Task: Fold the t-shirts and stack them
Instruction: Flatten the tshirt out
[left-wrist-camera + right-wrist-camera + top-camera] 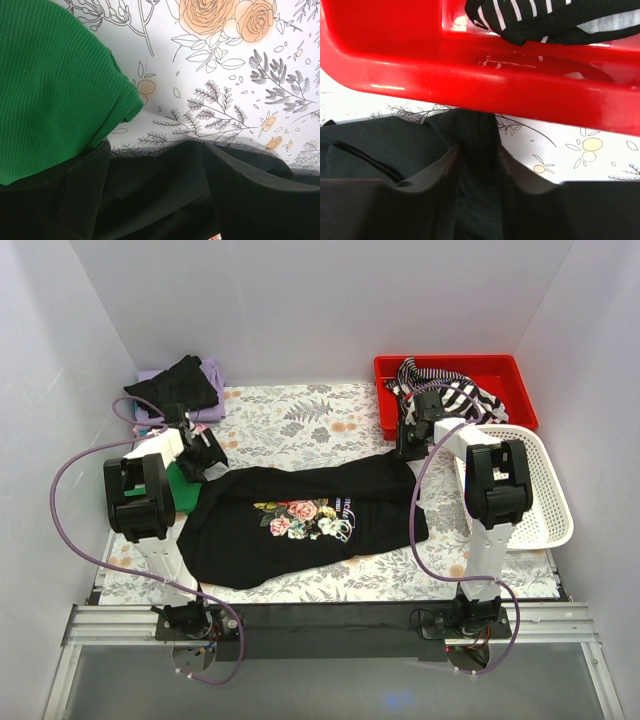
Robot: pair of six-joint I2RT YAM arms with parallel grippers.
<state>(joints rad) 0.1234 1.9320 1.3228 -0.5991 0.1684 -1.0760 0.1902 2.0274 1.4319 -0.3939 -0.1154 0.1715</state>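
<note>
The black floral-print t-shirt lies spread across the middle of the bench. At its upper right corner, beside the red tray that holds the striped shirt, the right claw is clenched on a fold of the black cloth. At the upper left, by the green shirt, the left claw has black cloth between its fingers; I cannot tell whether it is grasping.

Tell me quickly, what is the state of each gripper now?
Left gripper: open, the black t-shirt lying between its fingers.
Right gripper: closed on the black t-shirt's edge.
</note>
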